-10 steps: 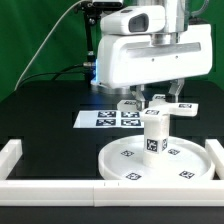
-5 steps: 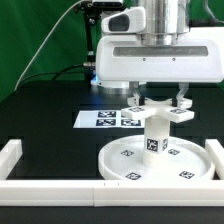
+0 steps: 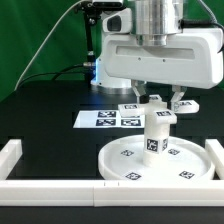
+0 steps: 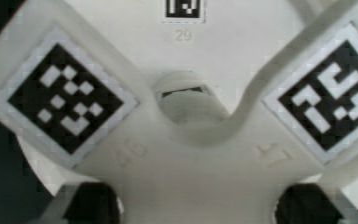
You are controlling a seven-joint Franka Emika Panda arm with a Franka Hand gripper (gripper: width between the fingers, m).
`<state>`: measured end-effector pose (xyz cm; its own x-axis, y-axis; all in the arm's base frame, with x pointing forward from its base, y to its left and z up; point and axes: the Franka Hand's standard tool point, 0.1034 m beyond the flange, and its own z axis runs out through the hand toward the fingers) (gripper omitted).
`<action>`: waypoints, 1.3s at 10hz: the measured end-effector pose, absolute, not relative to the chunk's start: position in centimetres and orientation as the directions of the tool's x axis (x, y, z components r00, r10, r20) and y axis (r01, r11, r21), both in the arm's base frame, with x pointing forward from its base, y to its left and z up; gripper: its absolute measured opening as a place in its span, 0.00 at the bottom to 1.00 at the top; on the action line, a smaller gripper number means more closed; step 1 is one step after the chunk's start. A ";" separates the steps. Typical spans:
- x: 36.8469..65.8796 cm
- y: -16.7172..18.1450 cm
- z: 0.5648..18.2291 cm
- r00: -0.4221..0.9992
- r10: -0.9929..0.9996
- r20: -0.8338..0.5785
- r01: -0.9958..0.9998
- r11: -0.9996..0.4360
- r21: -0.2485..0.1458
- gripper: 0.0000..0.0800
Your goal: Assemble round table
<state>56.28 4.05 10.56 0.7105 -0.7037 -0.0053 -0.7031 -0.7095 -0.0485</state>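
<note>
The fingers (image 4: 91,200) are clamping the X-shaped cross base (image 3: 153,109) between them, holding it over the top of the short cylindrical leg (image 3: 153,137). In the wrist view the leg below is showing between two tagged arms. The leg is standing upright on the large flat round disc (image 3: 153,161), which is lying on the black table (image 3: 50,115), with the marker board (image 3: 105,119) just behind. The risk now is misalignment: if the base is sitting off the leg's tip, pressing or turning could jam the joint, tilt the leg, or drag the unclamped disc sideways.
</note>
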 end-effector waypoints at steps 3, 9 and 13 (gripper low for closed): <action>56.4 4.4 11.0 0.767 -0.642 0.004 -0.641 -0.766 -0.052 0.77; 56.8 3.7 12.6 0.997 -0.043 0.058 -0.041 -0.998 -0.041 0.81; 57.0 3.8 12.6 0.940 0.330 0.083 0.331 -0.944 0.001 0.81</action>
